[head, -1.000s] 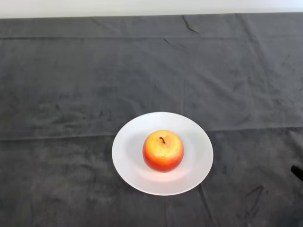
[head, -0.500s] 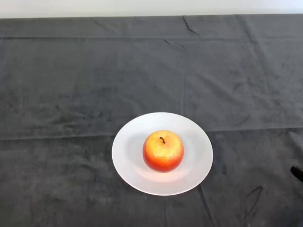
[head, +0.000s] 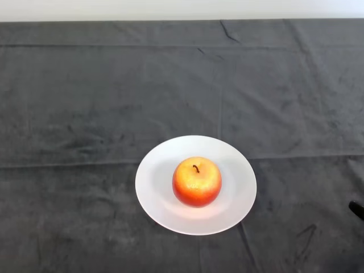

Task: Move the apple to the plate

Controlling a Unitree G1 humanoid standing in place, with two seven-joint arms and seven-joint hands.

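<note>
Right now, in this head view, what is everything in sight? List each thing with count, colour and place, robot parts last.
apple: one, red and yellow with a dark stem pointing up, sitting upright near the middle of the plate.
plate: one, white, round, on the cloth in the lower centre of the view, under the apple.
cloth: one, dark grey, creased, covering the table across nearly the whole view.
wall or surface behind the table: one pale strip along the top edge.
dark object: one small black shape at the right edge, cut off; I cannot tell what it is.
robot's left arm and hand: not in view.
</note>
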